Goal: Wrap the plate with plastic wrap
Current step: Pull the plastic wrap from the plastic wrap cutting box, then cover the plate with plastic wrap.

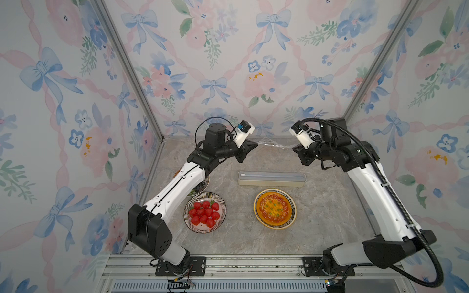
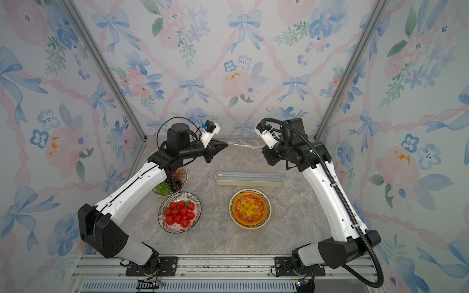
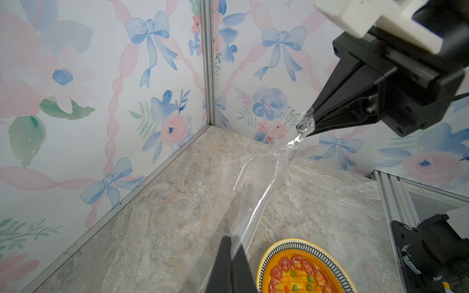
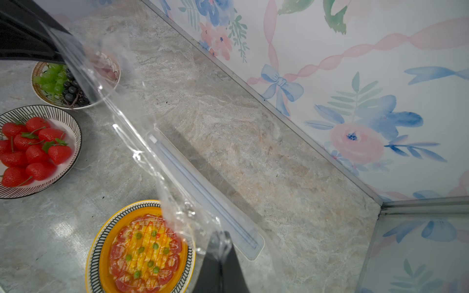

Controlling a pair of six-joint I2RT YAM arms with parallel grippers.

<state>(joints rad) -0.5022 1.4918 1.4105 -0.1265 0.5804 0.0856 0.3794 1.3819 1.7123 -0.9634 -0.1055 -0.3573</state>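
A sheet of clear, crinkly plastic wrap (image 1: 275,145) (image 2: 245,145) hangs stretched in the air between my two grippers, above the back of the table. My left gripper (image 1: 256,144) (image 3: 232,238) is shut on one end of it. My right gripper (image 1: 294,147) (image 4: 222,234) is shut on the other end. The film (image 3: 266,182) (image 4: 127,132) sags and bunches near each grip. Below lies the long cream box (image 1: 271,178) (image 4: 210,195). In front of the box sits a yellow-rimmed plate (image 1: 274,208) (image 2: 250,208) (image 3: 304,266) (image 4: 142,248) of red and yellow food, uncovered.
A striped bowl of strawberries (image 1: 204,212) (image 4: 38,152) sits left of the yellow-rimmed plate. A plate of grapes (image 2: 170,181) (image 4: 63,83) lies partly under my left arm. Floral walls close in the back and both sides. A metal rail (image 1: 228,266) runs along the front.
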